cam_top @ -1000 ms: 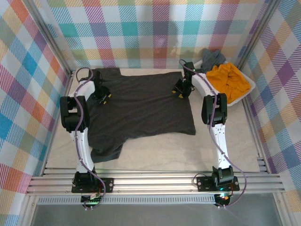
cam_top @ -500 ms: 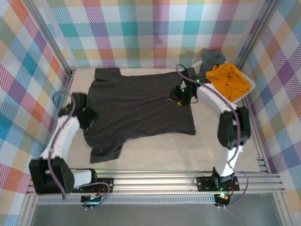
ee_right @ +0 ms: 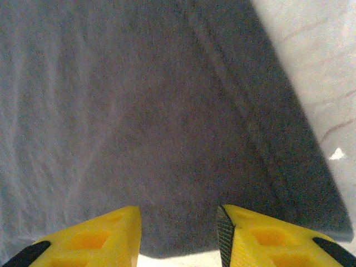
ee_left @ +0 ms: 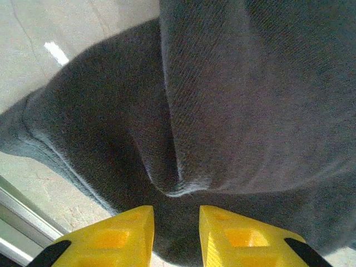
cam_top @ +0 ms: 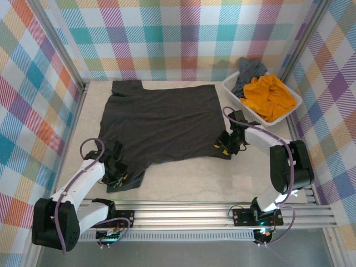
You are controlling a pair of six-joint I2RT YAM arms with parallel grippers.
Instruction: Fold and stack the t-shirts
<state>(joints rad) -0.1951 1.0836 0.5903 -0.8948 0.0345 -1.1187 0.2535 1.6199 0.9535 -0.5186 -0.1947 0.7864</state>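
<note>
Lying flat on the pale table, the charcoal t-shirt showed us a soft, fine knit, its near sleeve bunched into a rounded fold. We saw the left gripper parted above that fold, the right gripper parted over the stitched hem corner. The mustard-orange shirt and the slate grey shirt lay crumpled in the white basket.

Even, bright overhead light with soft shadows; both wrist views look somewhat blurred, perhaps out of focus.
</note>
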